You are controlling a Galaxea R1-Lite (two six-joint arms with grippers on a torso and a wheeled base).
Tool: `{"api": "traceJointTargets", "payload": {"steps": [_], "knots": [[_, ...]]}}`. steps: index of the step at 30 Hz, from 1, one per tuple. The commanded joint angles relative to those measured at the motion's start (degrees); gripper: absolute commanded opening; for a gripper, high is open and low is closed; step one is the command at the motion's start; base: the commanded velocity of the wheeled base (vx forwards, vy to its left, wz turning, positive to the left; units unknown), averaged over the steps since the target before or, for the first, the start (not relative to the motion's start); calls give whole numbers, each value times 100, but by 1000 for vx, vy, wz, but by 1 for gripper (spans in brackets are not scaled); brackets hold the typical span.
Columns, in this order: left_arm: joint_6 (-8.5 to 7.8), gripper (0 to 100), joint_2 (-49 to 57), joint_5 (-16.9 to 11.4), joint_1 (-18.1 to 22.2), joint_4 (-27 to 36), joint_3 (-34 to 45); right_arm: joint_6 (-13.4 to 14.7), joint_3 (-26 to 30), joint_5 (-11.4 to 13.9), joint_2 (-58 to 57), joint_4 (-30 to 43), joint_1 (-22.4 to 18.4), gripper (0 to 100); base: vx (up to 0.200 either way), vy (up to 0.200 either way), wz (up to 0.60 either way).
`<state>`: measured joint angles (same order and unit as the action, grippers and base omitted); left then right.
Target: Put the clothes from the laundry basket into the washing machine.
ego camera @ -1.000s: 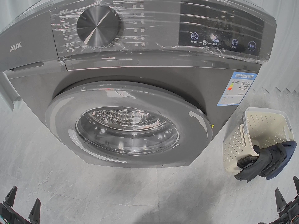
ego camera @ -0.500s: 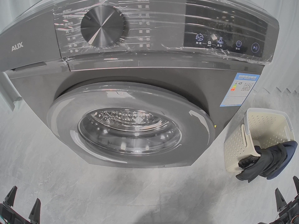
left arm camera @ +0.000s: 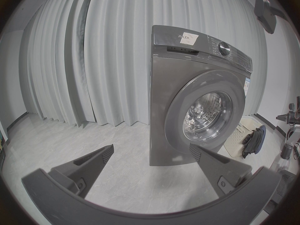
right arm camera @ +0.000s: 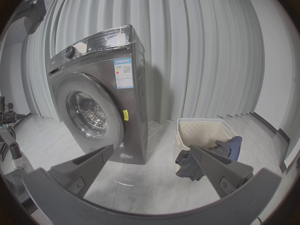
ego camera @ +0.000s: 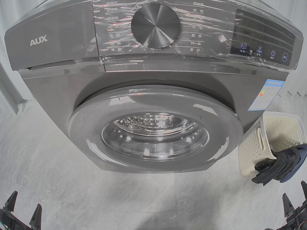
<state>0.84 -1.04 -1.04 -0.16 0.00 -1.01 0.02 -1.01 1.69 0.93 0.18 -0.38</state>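
Grey metal takes up most of the head view: the washing machine [ego camera: 160, 77] stands on the pale tiled floor [ego camera: 96, 182], its round door [ego camera: 155, 136] shut, with bare drum showing through the glass. The cream laundry basket [ego camera: 252, 147] stands on the floor just beside the machine's right front corner. The clothes [ego camera: 276, 168], a dark garment with a blue one [ego camera: 299, 163] behind it, hang over the basket's near rim; whether the dark one reaches the floor I cannot tell.

The left gripper [ego camera: 25, 205] sits well above the floor's near left part and the right gripper [ego camera: 294, 197] over its near right part, just short of the basket. Both have their jaws spread wide and hold nothing.

Over the last second the whole head view has slid: the dial and the door now lie close to the middle of the picture, and the basket has slipped toward the right edge. That is the camera turning or the base rolling, not the things moving. Machine, basket and clothes keep their places relative to one another, and both grippers show at the same spots in the picture.

I judge the robot is squaring up to the door. The task is barely begun: no garment is lifted, and the door most likely has to be opened before anything can go in
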Motion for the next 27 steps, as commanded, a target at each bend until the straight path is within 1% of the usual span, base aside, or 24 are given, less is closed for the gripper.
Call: {"api": "traceJointTargets", "payload": {"steps": [1, 4, 8, 9, 10, 11, 12, 13, 14, 15, 16, 17, 19, 21, 23, 24, 25, 26, 27], "knots": [[13, 100, 86, -2, -2, 0, 92, -2, 92, 6, -93, 8, 3, 100, 0, 0, 0], [13, 100, 86, -2, -2, 0, 92, -2, 92, 6, -93, 8, 3, 100, 0, 0, 0], [4, 100, 86, -2, -2, 0, 92, 68, 101, -38, -93, -36, -6, 100, 0, 0, 0], [4, 100, 86, -2, -11, 0, 92, 50, -4, 15, -93, -185, 3, 100, 0, 0, 0], [4, 100, 86, -2, -2, 0, 92, 42, -391, 24, -93, -423, 3, 100, 0, 0, 0], [4, 100, 86, -2, -2, 0, 92, 50, -760, 15, -22, -467, 11, 100, 0, 0, 0], [-5, 100, 86, -2, -2, 0, 92, 59, -954, 41, 92, -396, 20, 100, 0, 0, 0], [-5, 100, 86, -2, -2, 0, 92, 50, -1138, 129, 329, -229, 29, 100, 0, 0, 0], [-5, 100, 86, -2, -2, 0, 92, 50, -1261, 288, 567, -27, 55, 100, 0, 0, 0], [-5, 100, 86, -2, -2, 0, 92, 50, -1261, 507, 830, 96, 91, 100, 0, 0, 0], [-5, 100, 86, -2, -2, 0, 92, 50, -1261, 507, 830, 96, 91, 100, 0, 0, 0], [-5, 100, 86, -11, -2, 0, 92, -11, -1182, 797, 1191, 131, 108, 100, 0, 0, 0], [-5, 100, 86, -11, -2, 0, 92, -99, -1059, 1263, 1621, 114, 170, 100, 0, 0, 0], [-5, 100, 86, -11, -2, 0, 92, -301, -1024, 1861, 2096, 26, 266, 100, 0, 0, 0], [-5, 100, 86, -11, -2, 0, 92, -301, -1033, 2274, 2641, -168, 310, 100, 0, 0, 0], [-5, 100, 86, -11, -2, 0, 92, -266, -1033, 2397, 2887, -335, 319, 100, 0, 0, 0], [-5, 100, 86, -11, -2, 0, 92, -266, -1033, 2397, 2887, -335, 319, 100, 0, 0, 0], [-5, 100, 86, -11, -2, 0, 92, -117, -1041, 2582, 3405, -836, 363, 100, 0, 0, 0], [-5, 100, 86, -11, -2, 0, 92, -2, -1024, 2608, 3678, -1152, 460, 100, 0, 0, 0]]}}
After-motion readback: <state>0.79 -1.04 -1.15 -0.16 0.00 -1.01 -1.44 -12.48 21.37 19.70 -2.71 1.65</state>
